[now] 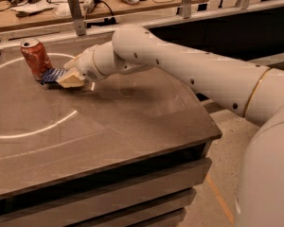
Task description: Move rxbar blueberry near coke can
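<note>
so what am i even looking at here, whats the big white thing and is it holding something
This is one picture from one camera, looking down across a grey table. Where the camera is mounted can't be told. The big white thing is a robot's arm, reaching in from the picture's right. At its end is the gripper, a two-finger clamp with tan tips, low over the far left part of the table. It is opening at one end of a dark-blue snack bar, which sticks out to the left. A red can stands upright right beside the bar. Behind the table is a workbench with cables on it.
</note>
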Robot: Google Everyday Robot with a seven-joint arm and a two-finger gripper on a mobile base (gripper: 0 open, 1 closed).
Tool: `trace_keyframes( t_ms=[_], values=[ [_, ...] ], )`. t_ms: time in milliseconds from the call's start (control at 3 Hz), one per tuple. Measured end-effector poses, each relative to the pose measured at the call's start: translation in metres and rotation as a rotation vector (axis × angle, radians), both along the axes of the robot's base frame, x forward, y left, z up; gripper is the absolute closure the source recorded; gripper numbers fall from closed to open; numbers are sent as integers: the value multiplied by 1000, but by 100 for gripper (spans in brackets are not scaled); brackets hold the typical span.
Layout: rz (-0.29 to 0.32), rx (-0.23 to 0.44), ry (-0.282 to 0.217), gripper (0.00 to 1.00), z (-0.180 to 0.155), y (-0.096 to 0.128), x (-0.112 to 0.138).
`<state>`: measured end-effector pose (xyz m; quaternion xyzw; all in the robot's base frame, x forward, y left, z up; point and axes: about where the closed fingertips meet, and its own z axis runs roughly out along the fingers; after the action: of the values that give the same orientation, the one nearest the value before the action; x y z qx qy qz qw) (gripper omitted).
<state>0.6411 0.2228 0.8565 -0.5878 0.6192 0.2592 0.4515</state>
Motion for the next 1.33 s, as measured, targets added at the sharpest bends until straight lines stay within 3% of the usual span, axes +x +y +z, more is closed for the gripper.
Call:
trace_keyframes(
  t_ms=[333,667,1000,1333],
  values=[
    [15,-18,-1,6,-1,1,3],
    [36,-29,-9,0,3,-8,-2],
    [17,-11,-8,0,10,-41,-11],
    [-45,13,20,0,19,-104,-26]
  ],
)
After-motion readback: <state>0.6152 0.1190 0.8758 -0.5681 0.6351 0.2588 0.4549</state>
